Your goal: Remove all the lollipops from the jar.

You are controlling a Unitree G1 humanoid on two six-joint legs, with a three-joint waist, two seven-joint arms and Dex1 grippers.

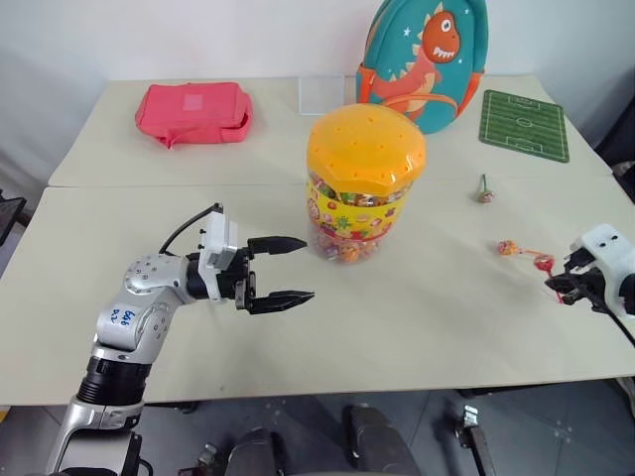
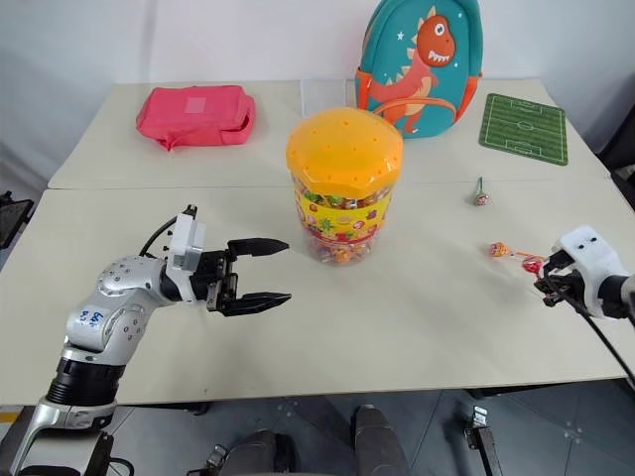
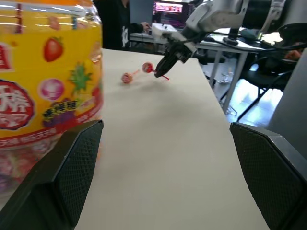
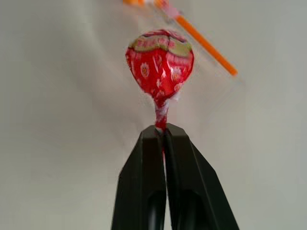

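Right wrist view shows my right gripper [image 4: 163, 132] pinched on a red lollipop [image 4: 160, 62]. I judge I'm setting it down at lower right; next I release. My left gripper [image 1: 290, 269] gapes empty beside the jar [image 1: 363, 183].

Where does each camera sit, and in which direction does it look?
Left eye view: on the head, looking forward and down at the table; both arms show, the open left gripper near the jar.
Right eye view: same head, same scene from slightly aside.
Left wrist view: along its own spread fingers, past the jar toward the right gripper.
Right wrist view: along its own shut fingers, which pinch a red lollipop.
Shared: both wrist views show that red lollipop.
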